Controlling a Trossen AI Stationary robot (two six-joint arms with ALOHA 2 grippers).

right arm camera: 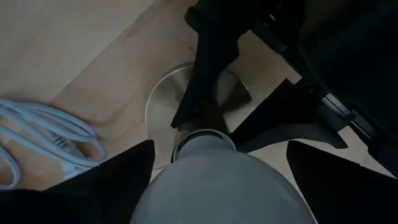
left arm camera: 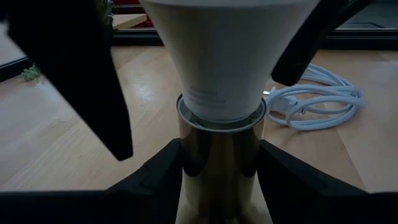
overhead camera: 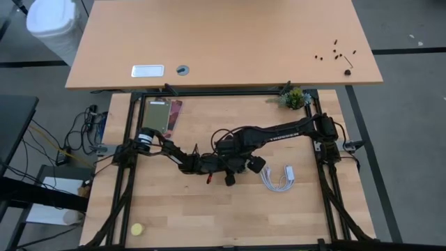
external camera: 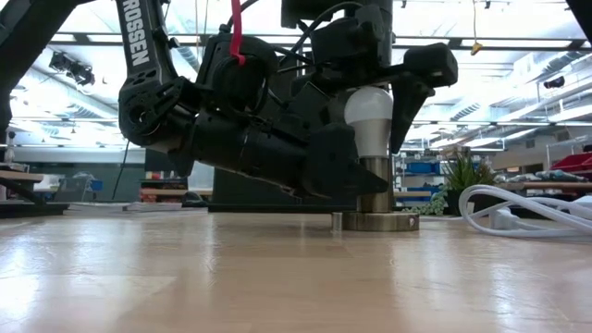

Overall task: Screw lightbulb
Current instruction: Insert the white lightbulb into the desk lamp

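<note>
The white lightbulb (external camera: 370, 113) stands upright in the metal socket (left arm camera: 219, 163), whose round base disc (external camera: 374, 222) rests on the wooden table. My left gripper (left arm camera: 221, 186) reaches in level and is shut on the socket's stem. My right gripper (right arm camera: 221, 186) hangs above the bulb, pointing down and open. Its fingers (left arm camera: 81, 81) stand on either side of the bulb (right arm camera: 217, 180), and I see no contact. In the high view both grippers meet near the table's middle (overhead camera: 226, 167) and hide the bulb. My left gripper pinches the socket's upright metal stem (left arm camera: 186, 174) between its two fingers, just below the rim that the bulb sits in. The fingers (left arm camera: 155, 183) come in level and lie across the stem. The socket stands upright with its base disc on the table.
A coiled white cable (overhead camera: 279, 180) lies on the table right of the socket. At the far edge are a small green plant (overhead camera: 295, 97) and a flat card-like thing (overhead camera: 162, 116). A yellow ball (overhead camera: 137, 229) sits near the front left corner.
</note>
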